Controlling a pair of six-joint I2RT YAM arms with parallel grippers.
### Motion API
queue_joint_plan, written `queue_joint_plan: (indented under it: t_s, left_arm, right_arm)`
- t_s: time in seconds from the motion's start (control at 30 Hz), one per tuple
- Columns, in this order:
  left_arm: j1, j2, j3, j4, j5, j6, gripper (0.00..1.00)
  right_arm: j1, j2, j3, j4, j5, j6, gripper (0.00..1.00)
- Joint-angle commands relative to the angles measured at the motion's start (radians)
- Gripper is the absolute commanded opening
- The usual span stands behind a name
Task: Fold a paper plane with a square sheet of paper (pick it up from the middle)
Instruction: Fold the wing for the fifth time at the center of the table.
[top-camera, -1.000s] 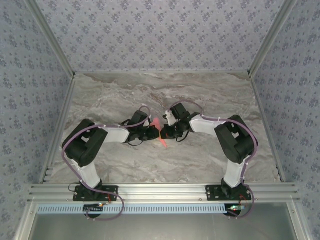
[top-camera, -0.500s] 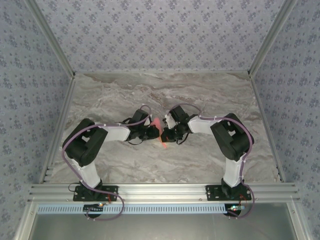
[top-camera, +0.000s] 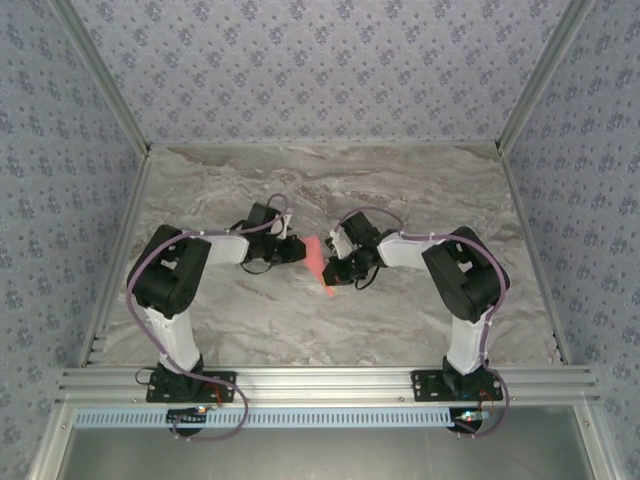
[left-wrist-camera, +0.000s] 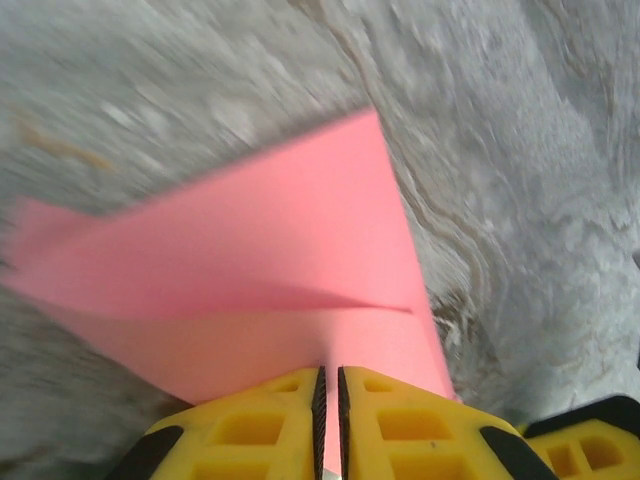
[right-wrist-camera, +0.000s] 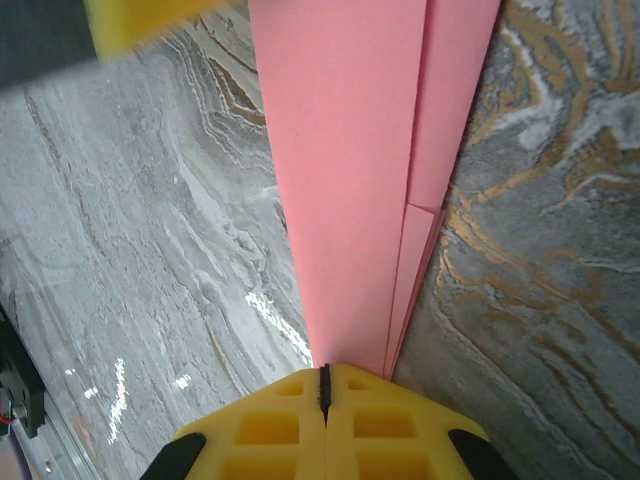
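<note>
paper plane (right-wrist-camera: 345, 150): cut off at top | table (left-wrist-camera: 150, 90): blurred

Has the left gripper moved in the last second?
Yes. The left gripper has shifted left and toward the table's far edge, not holding the paper.

The paper plane (top-camera: 316, 262) sits at about the middle of the bench (top-camera: 420, 325), well apart from every edge, between the two pincers. The left pincer (top-camera: 298, 250) is on its left side, with its fingers slightly open by the plane's left edge. The right pincer (top-camera: 335, 270) is on its right side, slightly closer to the near edge, and the plane runs out from between its fingers (right-wrist-camera: 390, 420) towards the far edge.
</note>
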Motion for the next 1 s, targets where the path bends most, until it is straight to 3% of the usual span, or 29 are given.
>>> queue_joint_plan:
  t_s: [0.0, 0.33, 0.57, 0.77, 0.97]
  left_arm:
    - [0.063, 0.039, 0.036, -0.069, -0.099, 0.069, 0.15]
    - [0.156, 0.067, 0.114, -0.134, -0.108, 0.07, 0.18]
    - [0.167, -0.079, 0.157, -0.215, -0.155, 0.008, 0.34]
    - [0.103, -0.195, 0.176, -0.361, -0.321, -0.062, 0.51]
    - [-0.047, -0.242, 0.204, -0.518, -0.506, -0.153, 0.7]
  right_arm:
    - [-0.007, 0.035, -0.064, -0.195, 0.081, -0.032, 0.0]
    - [-0.012, 0.013, -0.06, -0.17, 0.06, -0.014, 0.0]
    - [-0.01, -0.064, 0.02, -0.049, 0.013, 0.084, 0.0]
    - [-0.025, -0.164, 0.055, 0.022, 0.091, 0.135, 0.23]
    - [-0.091, -0.256, -0.003, 0.04, 0.216, 0.155, 0.52]
